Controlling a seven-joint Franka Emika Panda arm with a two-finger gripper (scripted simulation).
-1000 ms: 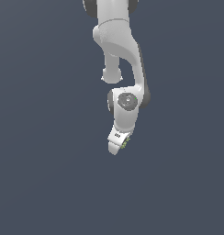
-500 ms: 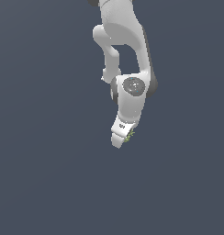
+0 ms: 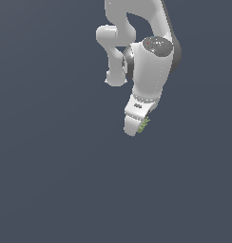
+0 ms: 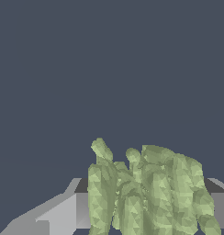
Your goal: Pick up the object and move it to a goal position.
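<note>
The arm point(image 3: 151, 52) hung down from the top of the exterior view over a plain dark grey ground, and the gripper point(image 3: 136, 124) at its tip was clenched on the object point(image 3: 144, 125) (a lumpy olive-green piece). In the wrist view the object point(image 4: 150, 193) sat between the grey fingers point(image 4: 58, 213), held aloft.

Exterior view far, sees lower arm point(image 3: 149, 66); wrist view close; both share object point(image 3: 144, 125).
</note>
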